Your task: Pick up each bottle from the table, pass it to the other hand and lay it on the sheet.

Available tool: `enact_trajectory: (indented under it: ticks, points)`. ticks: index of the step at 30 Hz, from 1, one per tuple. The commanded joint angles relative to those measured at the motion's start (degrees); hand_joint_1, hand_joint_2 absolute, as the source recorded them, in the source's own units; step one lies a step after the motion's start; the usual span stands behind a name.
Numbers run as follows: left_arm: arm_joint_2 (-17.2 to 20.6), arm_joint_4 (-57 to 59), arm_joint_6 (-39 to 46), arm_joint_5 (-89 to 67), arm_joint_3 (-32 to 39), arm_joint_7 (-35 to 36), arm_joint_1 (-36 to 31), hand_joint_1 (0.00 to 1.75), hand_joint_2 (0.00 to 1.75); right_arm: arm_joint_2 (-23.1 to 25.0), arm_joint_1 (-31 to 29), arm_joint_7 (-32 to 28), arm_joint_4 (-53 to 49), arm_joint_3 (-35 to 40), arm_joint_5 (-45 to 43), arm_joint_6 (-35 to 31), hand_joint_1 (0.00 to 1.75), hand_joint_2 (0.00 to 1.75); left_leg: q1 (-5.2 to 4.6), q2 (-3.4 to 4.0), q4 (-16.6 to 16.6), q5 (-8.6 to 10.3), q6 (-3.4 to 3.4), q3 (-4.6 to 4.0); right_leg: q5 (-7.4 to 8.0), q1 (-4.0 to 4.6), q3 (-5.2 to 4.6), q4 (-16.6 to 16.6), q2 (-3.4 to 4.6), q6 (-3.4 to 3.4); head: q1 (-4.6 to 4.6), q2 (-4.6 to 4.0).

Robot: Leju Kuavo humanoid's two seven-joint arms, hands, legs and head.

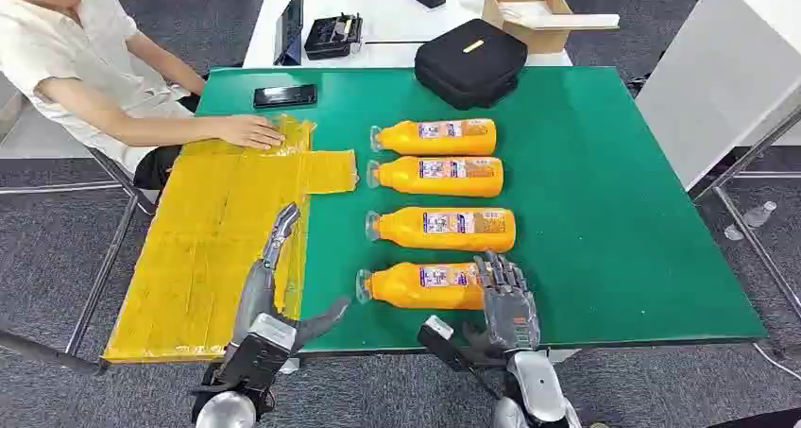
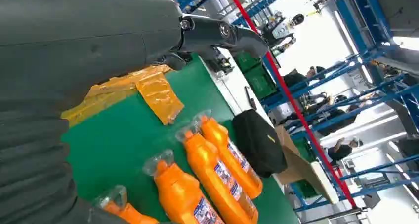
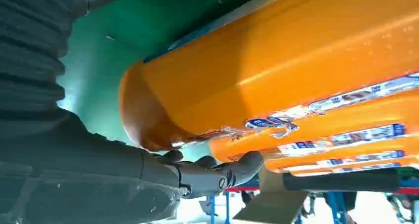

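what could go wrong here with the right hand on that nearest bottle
1. The right hand reaches over only the base end of the nearest bottle; lifted from there, the neck end may sag or slip out.
2. The next bottle lies close alongside, so a nudge could roll it out of the row.
3. A person's hand rests on the yellow sheet, where the left hand hovers; the handover and laying down could crowd it.
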Motion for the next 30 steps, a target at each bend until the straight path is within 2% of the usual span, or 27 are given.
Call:
enact_trajectory:
  ticks: [1, 17, 25, 27, 30]
  points:
    - [-1.71, 3.26, 0.34, 0.11, -1.57, 0.35, -1.31, 0.0, 1.75, -2.06, -0.89, 0.59, -3.02, 7.14, 1.8, 0.99, 0.0, 1.75, 0.03, 0.05, 0.0, -0.06, 0.03, 0.15, -0.04, 0.07, 0.19, -0.06, -0.04, -0.19, 0.0, 0.0]
    - [-1.51, 2.96, 0.69, 0.05, -1.59, 0.3, -1.45, 0.0, 1.75, -2.17, -2.45, 1.91, -2.93, 8.61, 1.24, 1.63, 0.0, 1.75, 0.05, 0.05, -0.01, -0.08, 0.04, 0.17, -0.04, 0.09, 0.24, -0.09, -0.03, -0.21, 0.0, 0.0]
    - [-1.56, 3.73, 0.39, -0.01, -1.51, 0.13, -1.58, 0.0, 1.75, -1.66, -4.01, 4.88, 1.28, 4.1, 1.67, 5.22, 0.0, 1.75, 0.02, -0.04, -0.03, -0.02, 0.03, 0.07, -0.02, 0.05, 0.16, -0.08, -0.08, -0.14, 0.0, 0.0]
    - [-1.58, 3.89, 0.14, 0.02, -1.5, 0.07, -1.76, 0.0, 1.75, -1.47, -4.88, 5.25, 3.44, 2.61, 1.77, 6.32, 0.0, 1.75, 0.06, 0.05, -0.07, -0.08, 0.06, 0.28, -0.03, 0.12, 0.38, -0.19, -0.04, -0.26, 0.0, 0.0]
    - [-1.58, 3.88, 0.13, 0.02, -1.49, 0.07, -1.79, 0.0, 1.75, -1.61, -4.93, 5.25, 3.53, 2.46, 1.75, 6.32, 0.0, 1.75, 0.01, -0.07, -0.04, 0.0, 0.04, 0.07, -0.01, 0.04, 0.15, -0.09, -0.11, -0.13, -0.02, 0.0]
